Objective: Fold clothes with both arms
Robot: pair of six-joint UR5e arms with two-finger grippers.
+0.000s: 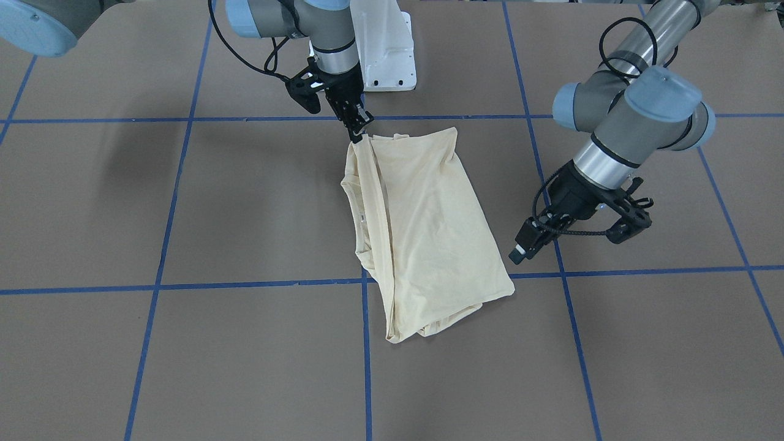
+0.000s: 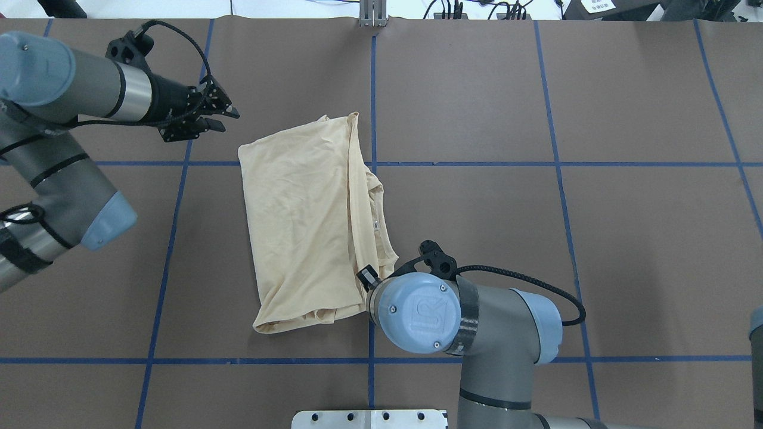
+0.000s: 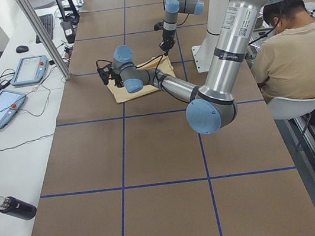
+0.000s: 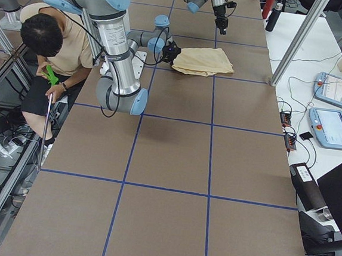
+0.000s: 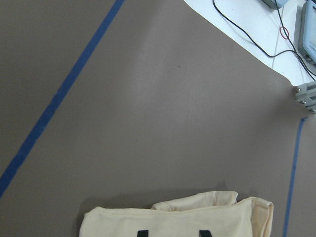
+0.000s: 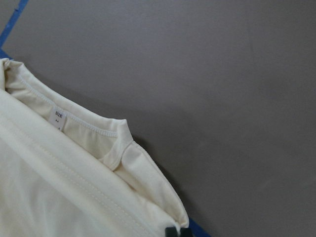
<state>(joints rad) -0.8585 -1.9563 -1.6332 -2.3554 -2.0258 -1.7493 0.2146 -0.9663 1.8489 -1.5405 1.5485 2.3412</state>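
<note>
The clothes are one cream-yellow shirt (image 1: 429, 233) (image 2: 298, 220), lying folded into a long rectangle on the brown table. Its neck opening with a small white label (image 6: 59, 118) faces the right arm's side. My right gripper (image 1: 357, 130) is shut on a corner of the shirt's edge nearest the robot base and holds a strip of fabric slightly raised. In the overhead view the right wrist hides that gripper. My left gripper (image 2: 223, 118) (image 1: 631, 219) hovers open beyond the shirt's far corner and touches nothing. Its dark fingertips (image 5: 143, 232) show just over the shirt's edge (image 5: 197, 217).
Blue tape lines (image 2: 374, 89) divide the brown table. The white pedestal base (image 1: 386, 55) stands just behind the shirt. A person (image 3: 291, 55) sits beside the robot. Teach pendants (image 3: 30, 69) and a dark bottle (image 3: 16, 207) lie on the white side bench.
</note>
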